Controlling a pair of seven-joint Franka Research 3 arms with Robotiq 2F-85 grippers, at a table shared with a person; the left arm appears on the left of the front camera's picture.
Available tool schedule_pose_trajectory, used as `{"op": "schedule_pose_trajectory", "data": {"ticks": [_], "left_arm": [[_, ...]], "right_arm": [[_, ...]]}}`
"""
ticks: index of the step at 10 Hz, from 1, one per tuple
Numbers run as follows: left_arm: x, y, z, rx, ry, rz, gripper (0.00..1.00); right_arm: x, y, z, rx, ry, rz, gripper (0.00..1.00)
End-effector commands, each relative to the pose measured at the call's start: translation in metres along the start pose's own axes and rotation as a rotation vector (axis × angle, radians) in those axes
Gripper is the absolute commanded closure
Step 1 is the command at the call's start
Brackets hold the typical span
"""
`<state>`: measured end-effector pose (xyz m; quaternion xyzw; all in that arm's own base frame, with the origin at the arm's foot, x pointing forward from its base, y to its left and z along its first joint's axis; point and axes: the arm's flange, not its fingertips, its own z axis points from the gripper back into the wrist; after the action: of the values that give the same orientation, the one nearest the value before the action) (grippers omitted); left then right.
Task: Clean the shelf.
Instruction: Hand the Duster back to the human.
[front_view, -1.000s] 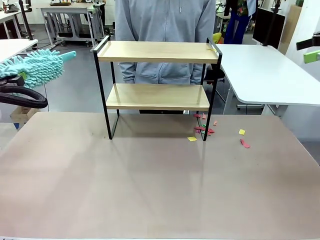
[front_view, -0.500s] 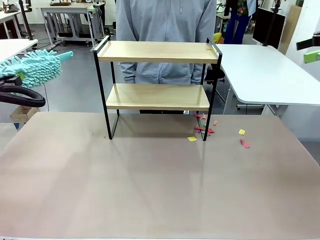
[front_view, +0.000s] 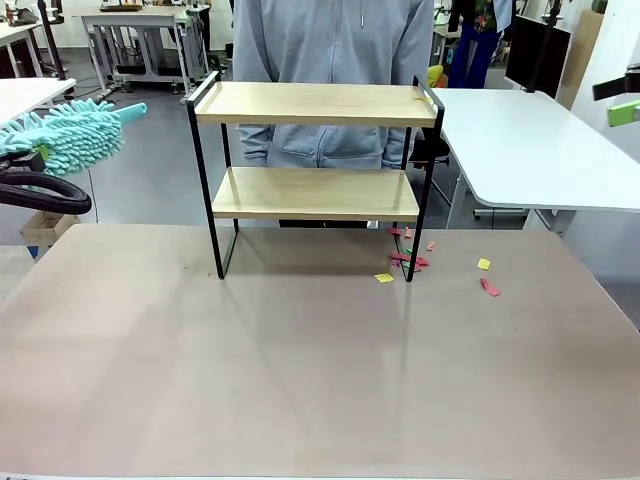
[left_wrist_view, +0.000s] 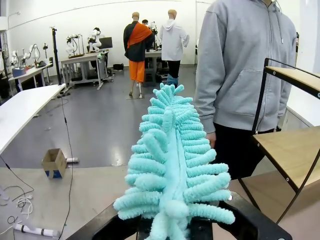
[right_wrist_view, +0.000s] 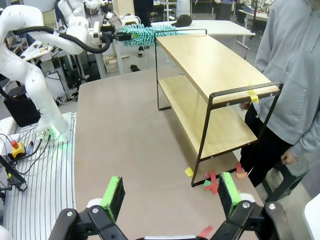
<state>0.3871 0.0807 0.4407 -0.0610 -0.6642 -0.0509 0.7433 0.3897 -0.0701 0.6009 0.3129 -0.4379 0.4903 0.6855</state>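
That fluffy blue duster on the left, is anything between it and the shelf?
Nothing visible. The duster, held in the left gripper, hangs in open air left of the shelf.

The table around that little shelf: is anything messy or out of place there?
Yes. Small red and yellow paper scraps lie scattered on the table by the shelf's right legs. One yellow scrap clings to the top rail.

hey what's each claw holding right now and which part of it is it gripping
The left claw is shut on the teal duster, gripping it by the far end of its fluffy head. The right claw is open and holds nothing.
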Motion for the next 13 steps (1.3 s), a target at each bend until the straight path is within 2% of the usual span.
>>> {"op": "schedule_pose_trajectory", "data": {"ticks": [1,10,11,12,13], "left_arm": [[0.002,0.001,0.0,0.004,-0.008,-0.008,0.82],[0.002,0.001,0.0,0.004,-0.008,-0.008,0.82],[0.001,0.0,-0.001,-0.001,0.0,0.0,0.65],[0.015,0.005,0.013,-0.046,0.026,0.011,0.26],[0.025,0.007,0.02,-0.039,0.022,0.024,0.08]], "right_arm": [[0.002,-0.001,0.001,0.0,-0.018,0.018,0.0],[0.002,-0.001,0.001,0.0,-0.018,0.018,0.0],[0.002,-0.001,0.001,0.0,-0.018,0.018,0.0],[0.002,-0.001,0.001,0.0,-0.018,0.018,0.0],[0.002,-0.001,0.001,0.0,-0.018,0.018,0.0]]}}
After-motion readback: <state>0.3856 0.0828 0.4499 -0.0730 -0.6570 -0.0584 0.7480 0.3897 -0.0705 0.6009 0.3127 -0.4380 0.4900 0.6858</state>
